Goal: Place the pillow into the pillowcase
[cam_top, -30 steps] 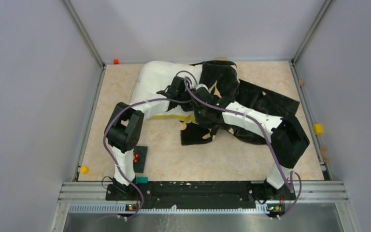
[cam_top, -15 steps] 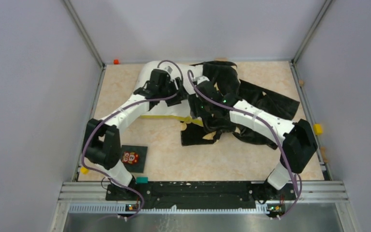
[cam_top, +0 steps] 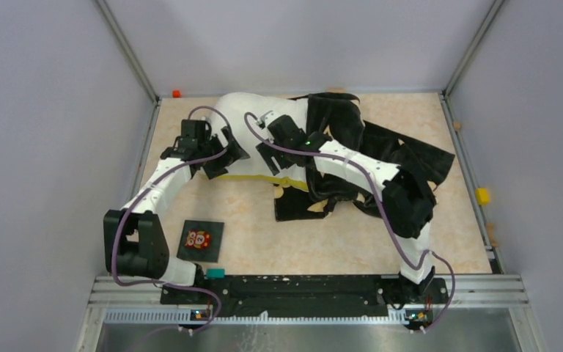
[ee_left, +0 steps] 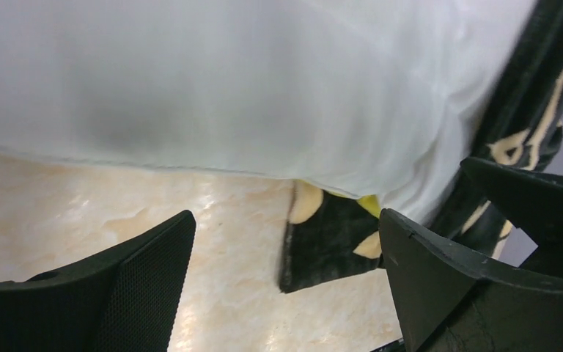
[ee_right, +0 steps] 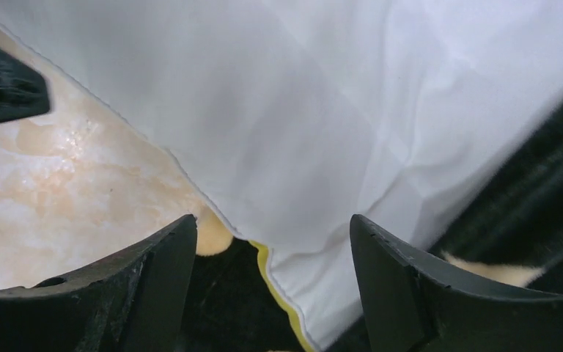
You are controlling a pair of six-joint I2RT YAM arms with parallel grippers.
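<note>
pillow (cam_top: pixel 229 111) lies partly inside pillowcase (cam_top: pixel 344 117)

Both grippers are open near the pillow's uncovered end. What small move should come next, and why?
Probably close the right gripper on the pillow's yellow-banded near edge, which lies between its open fingers, then feed it toward the pillowcase. Much of the pillow lies outside the case, and the left gripper is open too, holding nothing.
</note>
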